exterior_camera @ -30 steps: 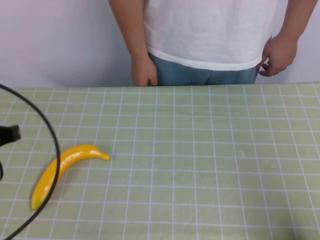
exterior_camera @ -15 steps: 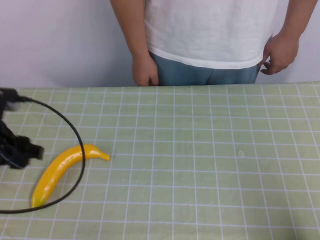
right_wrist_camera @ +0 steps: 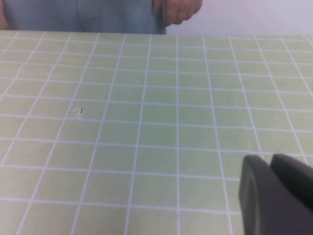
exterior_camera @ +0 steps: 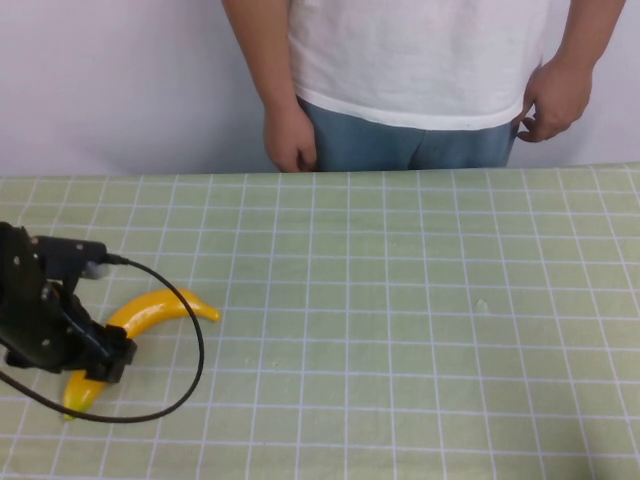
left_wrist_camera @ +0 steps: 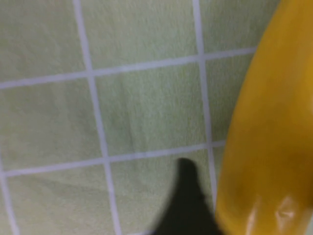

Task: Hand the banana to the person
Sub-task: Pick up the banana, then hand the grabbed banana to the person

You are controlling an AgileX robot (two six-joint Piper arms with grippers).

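The yellow-orange banana (exterior_camera: 160,308) lies on the green grid cloth at the near left, its greenish tip toward the front edge. My left gripper (exterior_camera: 98,362) is low over the banana's middle and hides part of it. In the left wrist view the banana (left_wrist_camera: 264,147) fills one side, with one dark finger (left_wrist_camera: 188,205) down beside it; the jaws stand open astride it. The person (exterior_camera: 420,60) stands behind the far table edge, hands hanging at the hips. My right gripper (right_wrist_camera: 270,164) is shut and empty, well above the cloth, and is out of the high view.
The left arm's black cable (exterior_camera: 190,370) loops over the cloth just right of the banana. A small speck (exterior_camera: 482,304) marks the cloth right of centre. The person's hand (right_wrist_camera: 176,10) shows at the far table edge in the right wrist view.
My left arm has come in from the left edge and moved right and down over the banana, now covering its middle. The banana and the person have not moved.
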